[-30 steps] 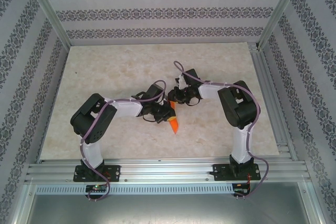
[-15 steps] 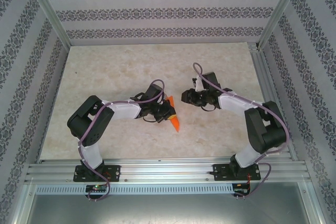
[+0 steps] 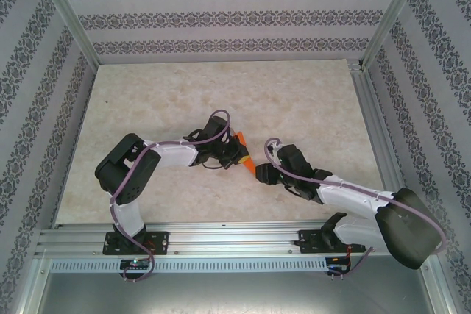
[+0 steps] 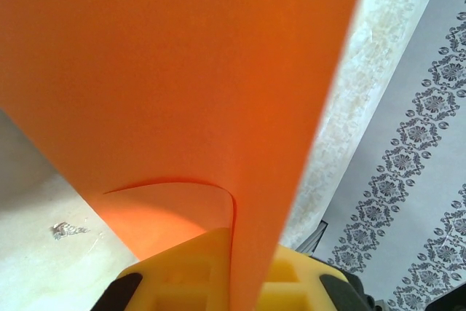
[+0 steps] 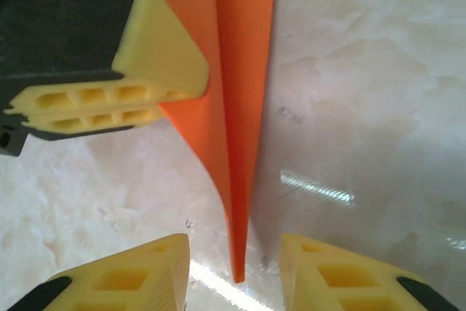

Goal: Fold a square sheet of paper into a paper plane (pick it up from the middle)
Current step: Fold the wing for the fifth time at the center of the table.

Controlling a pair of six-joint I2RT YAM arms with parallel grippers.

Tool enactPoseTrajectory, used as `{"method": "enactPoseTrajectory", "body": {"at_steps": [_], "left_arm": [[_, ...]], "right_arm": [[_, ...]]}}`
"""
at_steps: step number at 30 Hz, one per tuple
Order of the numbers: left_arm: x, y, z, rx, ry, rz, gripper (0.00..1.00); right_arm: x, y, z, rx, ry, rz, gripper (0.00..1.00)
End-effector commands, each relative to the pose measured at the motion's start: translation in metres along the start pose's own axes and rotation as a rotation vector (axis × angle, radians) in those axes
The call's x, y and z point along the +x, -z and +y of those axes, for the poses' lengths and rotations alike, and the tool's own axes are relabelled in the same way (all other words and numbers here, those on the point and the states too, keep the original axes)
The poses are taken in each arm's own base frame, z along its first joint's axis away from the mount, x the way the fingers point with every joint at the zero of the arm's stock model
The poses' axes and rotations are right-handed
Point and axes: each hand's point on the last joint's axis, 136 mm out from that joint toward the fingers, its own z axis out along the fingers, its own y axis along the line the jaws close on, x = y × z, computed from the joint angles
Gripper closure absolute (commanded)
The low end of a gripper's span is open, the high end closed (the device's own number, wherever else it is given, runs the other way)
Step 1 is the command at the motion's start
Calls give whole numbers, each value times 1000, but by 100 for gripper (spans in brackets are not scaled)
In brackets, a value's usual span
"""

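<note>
In the left jaws sits the paper plane point(image 5: 240, 107).

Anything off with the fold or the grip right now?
Yes: on the paper plane clamped in the left gripper, one flap curls away from the main layer just above the yellow fingers instead of lying flat. No tear visible.

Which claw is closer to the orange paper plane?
Left. The left claw is pinching the paper plane. The right claw is open, with its fingers on either side of the pointed tip, not touching it.
</note>
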Motion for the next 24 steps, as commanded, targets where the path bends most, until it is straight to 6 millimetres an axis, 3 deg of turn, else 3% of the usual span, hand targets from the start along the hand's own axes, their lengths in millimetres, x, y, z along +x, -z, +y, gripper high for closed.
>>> {"method": "enactPoseTrajectory", "body": {"at_steps": [1, 10, 18, 24], "left_arm": [[-3, -3, -2, 9, 1, 1, 93], [-4, -9, 2, -8, 5, 19, 93], [-4, -11, 4, -17, 9, 27, 93], [-4, -12, 1, -13, 5, 35, 94]], "right_arm": [[-13, -6, 3, -5, 65, -64, 66], [-3, -20, 12, -53, 126, -16, 66], [-6, -16, 23, -98, 146, -25, 65], [3, -23, 17, -72, 153, 17, 66]]}}
